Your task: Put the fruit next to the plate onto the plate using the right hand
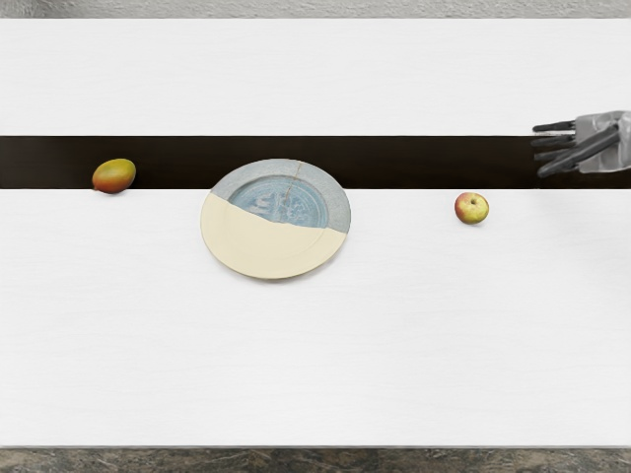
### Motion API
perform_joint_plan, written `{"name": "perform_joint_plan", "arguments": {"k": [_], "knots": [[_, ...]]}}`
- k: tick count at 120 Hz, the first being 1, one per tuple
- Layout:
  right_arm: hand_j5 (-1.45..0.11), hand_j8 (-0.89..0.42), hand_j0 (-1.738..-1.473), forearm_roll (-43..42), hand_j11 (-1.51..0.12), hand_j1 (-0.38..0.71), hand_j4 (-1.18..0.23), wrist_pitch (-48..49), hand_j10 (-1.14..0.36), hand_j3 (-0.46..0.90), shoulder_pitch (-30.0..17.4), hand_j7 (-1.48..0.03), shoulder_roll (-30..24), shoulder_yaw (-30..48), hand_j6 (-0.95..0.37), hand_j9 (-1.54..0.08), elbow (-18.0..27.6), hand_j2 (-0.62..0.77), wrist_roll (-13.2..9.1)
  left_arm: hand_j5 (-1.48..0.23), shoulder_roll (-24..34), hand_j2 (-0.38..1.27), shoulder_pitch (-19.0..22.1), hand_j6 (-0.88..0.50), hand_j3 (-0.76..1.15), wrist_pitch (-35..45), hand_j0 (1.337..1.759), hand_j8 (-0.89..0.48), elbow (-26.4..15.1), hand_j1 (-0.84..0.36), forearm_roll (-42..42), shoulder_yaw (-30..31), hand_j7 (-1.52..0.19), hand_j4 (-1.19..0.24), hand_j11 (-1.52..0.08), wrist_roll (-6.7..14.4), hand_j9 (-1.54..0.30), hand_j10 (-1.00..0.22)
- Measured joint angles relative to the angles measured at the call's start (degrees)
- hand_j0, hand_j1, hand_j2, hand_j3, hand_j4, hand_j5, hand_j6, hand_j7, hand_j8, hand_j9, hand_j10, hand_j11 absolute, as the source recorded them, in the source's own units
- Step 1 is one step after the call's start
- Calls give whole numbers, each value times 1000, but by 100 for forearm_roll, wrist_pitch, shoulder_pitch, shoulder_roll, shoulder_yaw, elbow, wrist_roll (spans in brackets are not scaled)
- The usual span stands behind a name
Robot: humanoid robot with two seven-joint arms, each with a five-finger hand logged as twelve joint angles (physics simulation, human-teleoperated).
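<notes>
Apple (471, 208) lies between plate (275, 219) and right hand (580, 144); mango (114, 175) beyond plate.

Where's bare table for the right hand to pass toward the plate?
Bare table lies between the apple and the plate, and along the whole front edge. The right hand hovers right of the apple. Nowhere crowded.

Only the right hand (582, 145) shows, cut off by the picture's right edge. Its fingers (554, 127) are slim and rod-like, very dark, close to black, with a dull finish and rounded tips. Behind them, the palm and wrist form a boxy housing (605, 130) in pale grey, with flat faces and a lighter upper edge. Finer surface detail is too soft to make out.
</notes>
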Motion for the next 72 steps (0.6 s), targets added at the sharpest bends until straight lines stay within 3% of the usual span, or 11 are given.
{"name": "perform_joint_plan", "arguments": {"k": [20, 40, 72], "knots": [[0, 1, -1658, -99, 0, -349, 0, 0, 1, 0, 95, 0, -5, -12, 1, 0, 43, -1, 0, 0, 0, 0, 0, 0, 0, 0, 1658, 0, 0, 349, 0, 0, 0, 0, 0, 1, 0, 0], [0, 1, -1658, -1122, 0, -349, 0, 0, 1, 0, 443, 0, 289, -103, 2, 0, 57, 0, 0, 0, 0, 0, 0, -1, 0, 0, 1658, 0, 0, 349, 0, 0, 0, 0, 0, -3, 0, 0], [0, 0, -1658, -2239, 0, -349, -1, -1, 0, 0, 1083, 0, 1042, -1360, 0, 0, 59, 0, 0, 0, 0, 0, 8, -1, 0, 0, 1658, -1, 3, 349, 0, 0, 0, 0, 0, 0, 0, 0]]}}
